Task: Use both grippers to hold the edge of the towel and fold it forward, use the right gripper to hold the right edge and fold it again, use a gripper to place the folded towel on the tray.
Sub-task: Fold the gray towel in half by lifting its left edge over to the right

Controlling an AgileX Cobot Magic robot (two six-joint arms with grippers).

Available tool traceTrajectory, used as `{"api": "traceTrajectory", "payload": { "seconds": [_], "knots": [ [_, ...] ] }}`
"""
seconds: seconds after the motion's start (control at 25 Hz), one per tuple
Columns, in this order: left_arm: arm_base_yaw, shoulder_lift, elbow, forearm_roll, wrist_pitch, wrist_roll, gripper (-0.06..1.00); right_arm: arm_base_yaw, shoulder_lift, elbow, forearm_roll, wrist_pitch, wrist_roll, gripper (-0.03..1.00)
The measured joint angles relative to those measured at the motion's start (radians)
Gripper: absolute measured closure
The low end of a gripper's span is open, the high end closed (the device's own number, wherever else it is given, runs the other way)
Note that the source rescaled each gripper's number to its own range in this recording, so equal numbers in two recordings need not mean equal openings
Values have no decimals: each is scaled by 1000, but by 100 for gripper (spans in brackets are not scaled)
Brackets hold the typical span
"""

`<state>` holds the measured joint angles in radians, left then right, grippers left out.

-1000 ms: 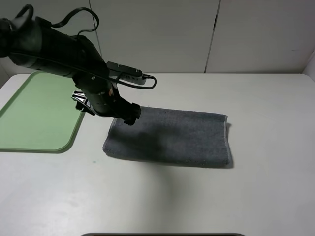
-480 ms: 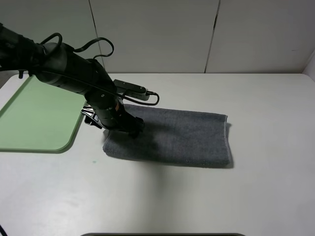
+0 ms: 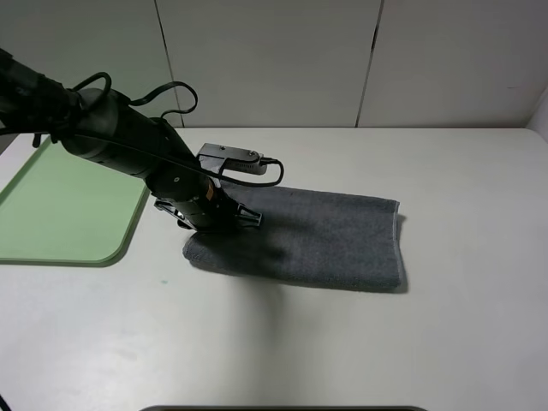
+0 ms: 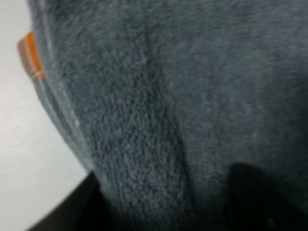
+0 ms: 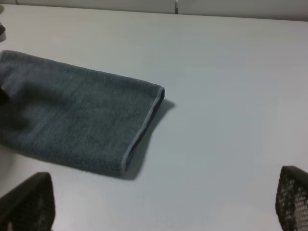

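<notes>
- Right wrist view: right gripper point(image 5: 161, 199) spread wide and empty over the table point(image 5: 231, 120). The folded towel point(image 5: 77, 120) lies beyond its fingers point(image 5: 33, 199), in the upper left of the frame, well apart.
- High view: towel point(image 3: 300, 235) is mid-frame, flat, with its long axis left to right.
- Left gripper point(image 3: 224, 218) sits on the towel's left end, touching the cloth. Grey terry fills its wrist view, with an orange patch point(image 4: 30, 55) at upper left. Cannot tell whether the jaws have nipped the cloth.
- Tray point(image 3: 68, 205) is at far left, near that end. The left arm is nearer, so the carry probably runs leftward.
</notes>
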<state>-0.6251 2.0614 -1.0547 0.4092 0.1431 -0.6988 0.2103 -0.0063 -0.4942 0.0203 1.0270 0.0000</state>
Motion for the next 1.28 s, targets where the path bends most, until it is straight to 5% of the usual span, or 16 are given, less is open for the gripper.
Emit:
{"api": "traceTrajectory", "payload": {
  "seconds": [0.28,0.72,1.28],
  "knots": [
    [-1,4,1,-4,-25,-32,86,0,0,0,0,0,0,-3],
    [-1,-8,1,-3,16,-37,86,0,0,0,0,0,0,-3],
    [0,-210,10,56,275,-26,86,0,0,0,0,0,0,-3]
  ]
}}
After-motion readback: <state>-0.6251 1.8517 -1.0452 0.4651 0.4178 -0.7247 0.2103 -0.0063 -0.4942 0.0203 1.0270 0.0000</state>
